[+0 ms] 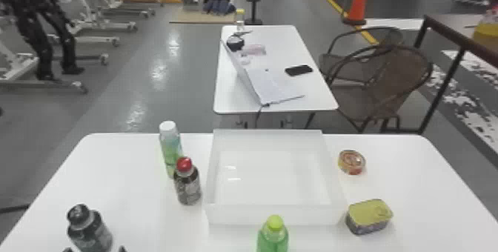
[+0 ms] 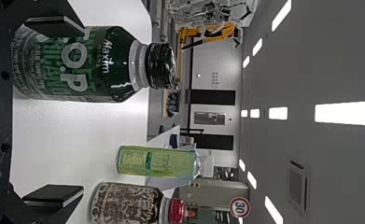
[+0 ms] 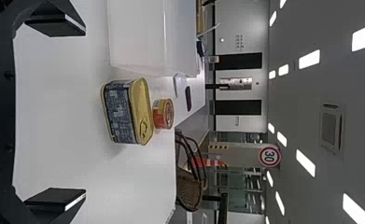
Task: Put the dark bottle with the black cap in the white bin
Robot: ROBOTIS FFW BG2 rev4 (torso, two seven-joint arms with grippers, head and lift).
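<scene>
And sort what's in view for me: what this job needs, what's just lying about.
For the job:
- dark bottle with the black cap
- white bin
- left gripper, open at that bottle

Just lying about:
- red-capped bottle
- white-capped bottle
- green bottle
- yellow-lidded tin
- round tin
- laptop and phone, farther table
</scene>
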